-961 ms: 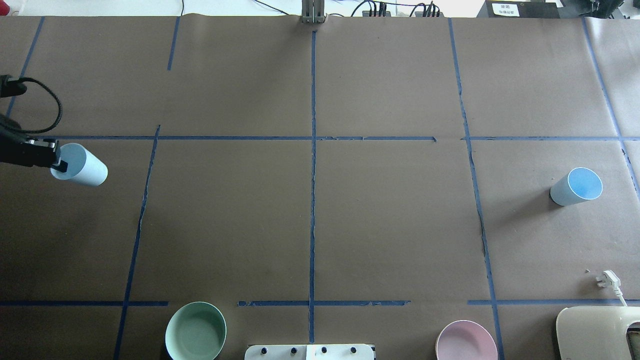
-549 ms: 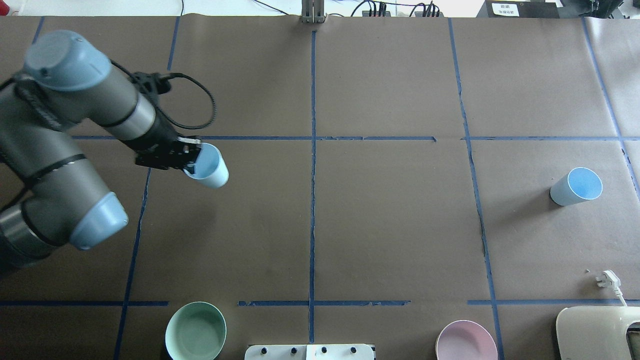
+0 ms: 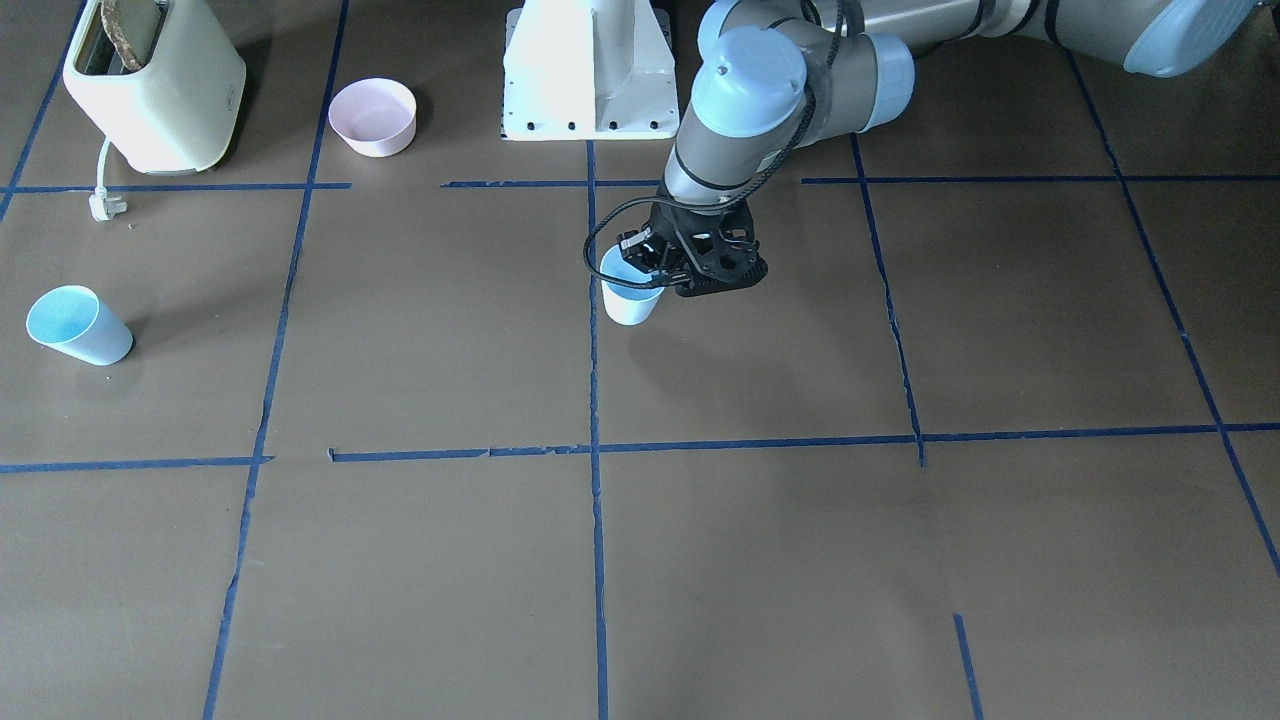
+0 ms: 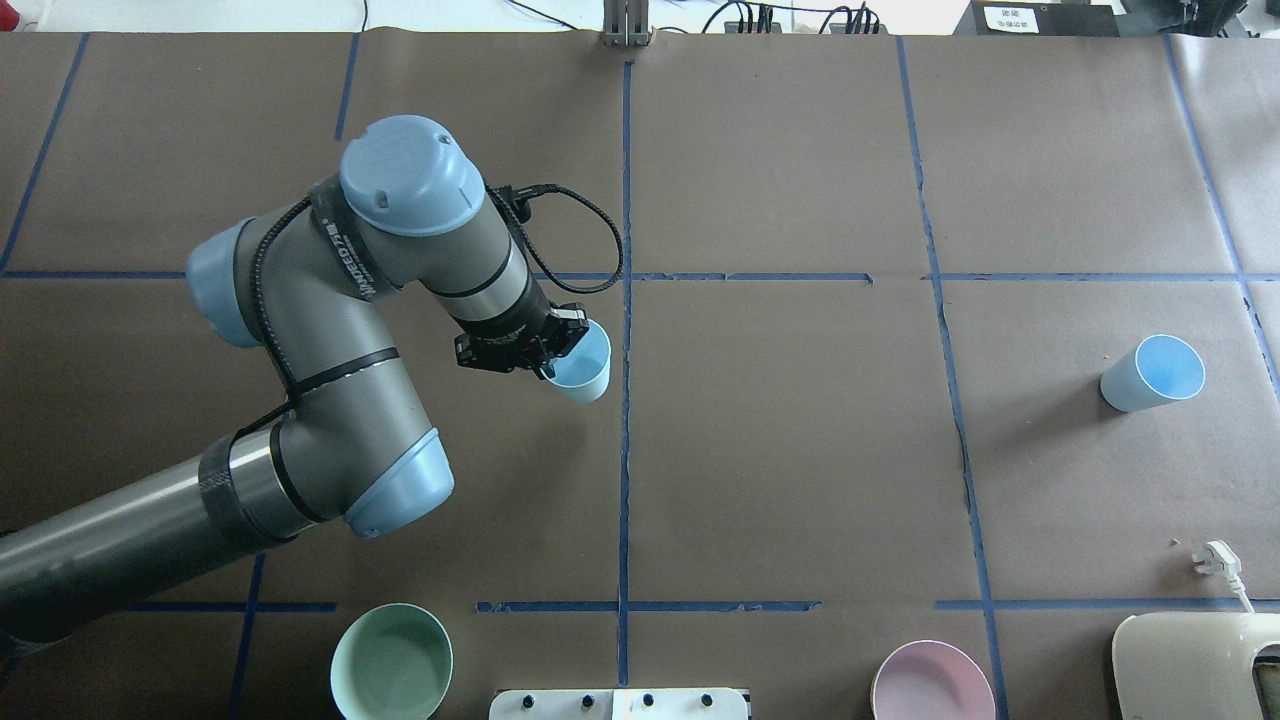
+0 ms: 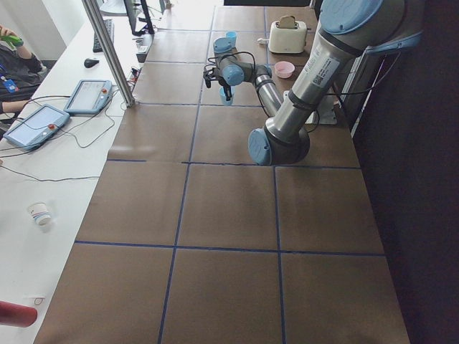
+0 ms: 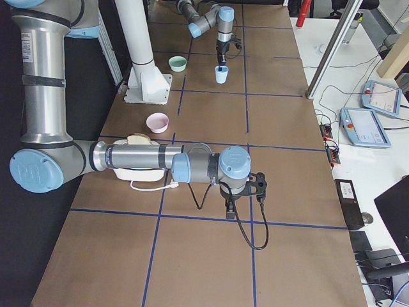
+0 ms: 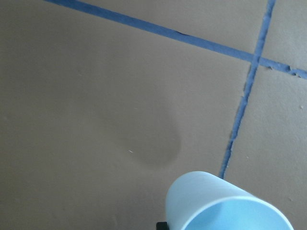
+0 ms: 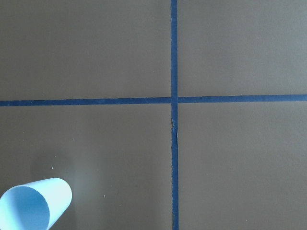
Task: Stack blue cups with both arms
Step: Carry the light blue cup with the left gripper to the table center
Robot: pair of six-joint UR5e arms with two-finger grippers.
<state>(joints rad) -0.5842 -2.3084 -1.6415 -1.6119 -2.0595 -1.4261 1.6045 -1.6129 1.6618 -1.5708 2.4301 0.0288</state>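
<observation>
My left gripper (image 4: 560,352) is shut on the rim of a pale blue cup (image 4: 584,368). It holds the cup upright a little above the table, just left of the centre tape line. The gripper (image 3: 642,272) and cup (image 3: 630,297) also show in the front view, and the cup (image 7: 225,203) in the left wrist view. The second blue cup (image 4: 1152,372) stands free on the table at the right; it also shows in the front view (image 3: 78,325) and the right wrist view (image 8: 34,209). My right gripper (image 6: 229,206) shows only in the exterior right view, empty, and I cannot tell whether it is open or shut.
A mint-green bowl (image 4: 391,662) and a pink bowl (image 4: 932,682) sit at the near edge, either side of the white pedestal (image 3: 590,65). A cream toaster (image 4: 1195,665) with its loose plug (image 4: 1215,558) stands at the near right corner.
My left arm has swept to the right with the blue cup, from the table's left edge to just left of the centre line. The second cup has not moved.
</observation>
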